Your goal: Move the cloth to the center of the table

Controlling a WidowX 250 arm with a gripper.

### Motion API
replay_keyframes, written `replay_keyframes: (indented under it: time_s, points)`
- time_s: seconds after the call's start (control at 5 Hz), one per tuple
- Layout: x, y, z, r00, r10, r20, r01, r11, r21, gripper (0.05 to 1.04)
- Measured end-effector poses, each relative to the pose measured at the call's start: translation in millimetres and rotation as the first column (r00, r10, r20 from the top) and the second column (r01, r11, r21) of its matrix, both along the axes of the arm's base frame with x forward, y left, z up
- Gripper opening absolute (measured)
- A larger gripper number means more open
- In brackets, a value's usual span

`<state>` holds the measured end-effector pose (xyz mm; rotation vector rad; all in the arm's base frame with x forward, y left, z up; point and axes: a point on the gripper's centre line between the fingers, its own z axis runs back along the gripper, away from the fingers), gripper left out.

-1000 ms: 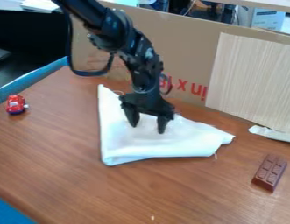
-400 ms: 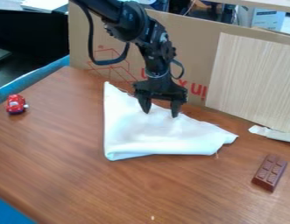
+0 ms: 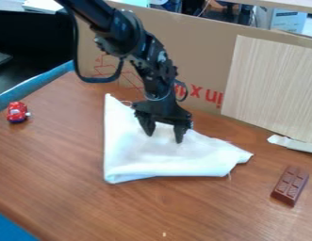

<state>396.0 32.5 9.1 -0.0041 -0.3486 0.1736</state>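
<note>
On brown wooden table (image 3: pixel 57 160), folded white cloth (image 3: pixel 151 160), black two-finger gripper (image 3: pixel 164 138) over it; we see jaws spread, can't tell if gripping

Large red lettering (image 3: pixel 211 96) stood in a row low on the brown cardboard (image 3: pixel 202 56) behind the table (image 3: pixel 63 155), its left part hidden by the black arm (image 3: pixel 145 47). Further left, the same cardboard bore a red line-drawn mark (image 3: pixel 106 67). Print on the pale box (image 3: pixel 288 22) at the upper right was too small to read.
</note>
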Motion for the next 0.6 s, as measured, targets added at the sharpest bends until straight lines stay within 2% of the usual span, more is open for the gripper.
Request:
replay_keyframes:
  time_s: [0.6]
  points:
    - [-55.0, 5.9, -2.9, 0.995, -0.104, -0.01, 0.104, 0.995, 0.01, 0.999]
